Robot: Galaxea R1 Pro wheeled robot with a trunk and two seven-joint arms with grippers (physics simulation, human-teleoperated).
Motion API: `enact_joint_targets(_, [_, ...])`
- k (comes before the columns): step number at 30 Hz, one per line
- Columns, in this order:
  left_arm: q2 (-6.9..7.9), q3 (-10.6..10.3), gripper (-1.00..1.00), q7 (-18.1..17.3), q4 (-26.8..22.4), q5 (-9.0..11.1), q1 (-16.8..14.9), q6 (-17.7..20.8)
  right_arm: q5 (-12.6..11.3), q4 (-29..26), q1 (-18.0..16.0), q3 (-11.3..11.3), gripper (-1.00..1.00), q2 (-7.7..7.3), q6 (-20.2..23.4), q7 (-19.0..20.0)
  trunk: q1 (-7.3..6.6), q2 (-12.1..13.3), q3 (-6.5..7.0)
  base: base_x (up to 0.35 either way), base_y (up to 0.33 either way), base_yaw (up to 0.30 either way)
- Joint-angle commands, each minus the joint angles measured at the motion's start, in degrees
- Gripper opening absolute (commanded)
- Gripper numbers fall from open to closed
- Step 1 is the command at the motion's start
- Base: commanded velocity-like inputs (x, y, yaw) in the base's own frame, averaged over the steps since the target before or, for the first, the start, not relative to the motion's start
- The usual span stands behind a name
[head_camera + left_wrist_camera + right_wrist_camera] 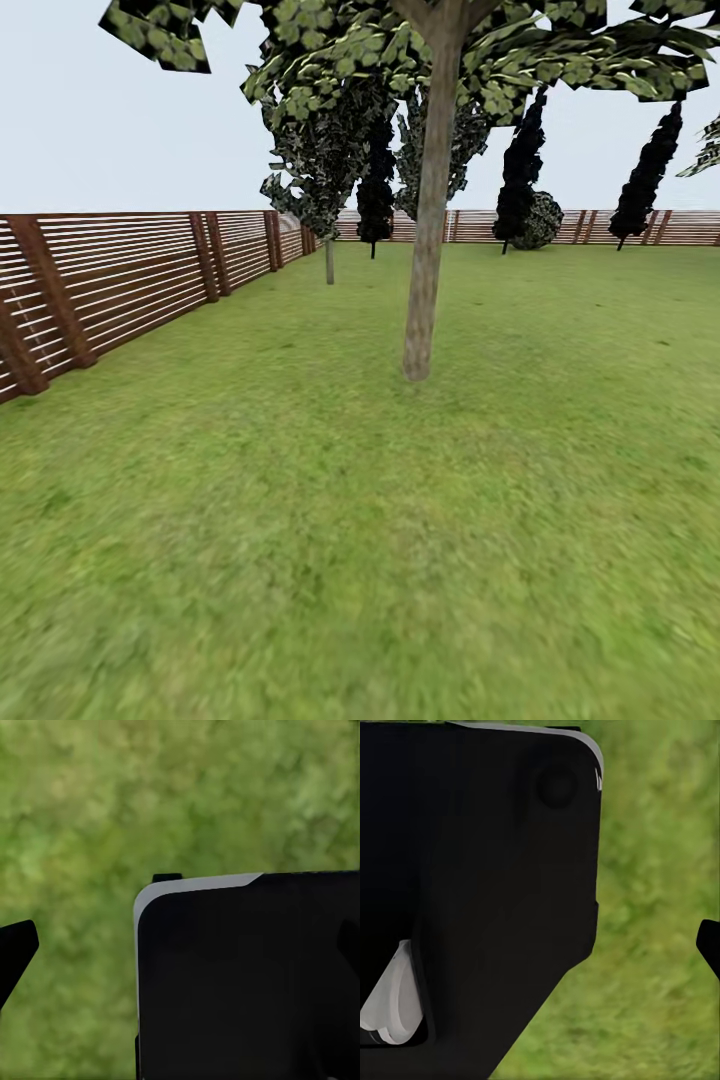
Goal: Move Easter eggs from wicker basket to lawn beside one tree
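The tree, with a grey-brown trunk and a leafy canopy, stands on the lawn a few metres ahead, just right of centre. The Easter eggs and the wicker basket are out of view. In the left wrist view my left gripper hangs over grass; one black fingertip sits at the picture's edge, far from the other, and nothing is between them. My right gripper also hangs over grass, with one fingertip at the picture's edge and nothing held.
A brown slatted fence runs along the left and across the back. Dark cypresses and a smaller leafy tree stand near the far fence. A black panel of my own body lies under both wrist cameras.
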Motion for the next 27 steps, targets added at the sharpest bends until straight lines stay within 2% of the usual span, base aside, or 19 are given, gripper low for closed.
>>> enact_joint_targets(1, [0.01,-0.07,1.0,-0.02,0.04,-0.04,-0.03,-0.19,0.05,-0.05,0.01,-0.04,1.0,0.01,-0.13,-0.01,0.02,-0.04,-0.06,0.155,0.0,0.0])
enact_joint_targets(27, [0.01,-0.1,1.0,-0.02,0.04,-0.02,-0.03,-0.19,0.05,-0.05,0.01,-0.04,1.0,0.01,-0.12,0.0,0.02,-0.04,-0.06,0.153,0.0,0.0])
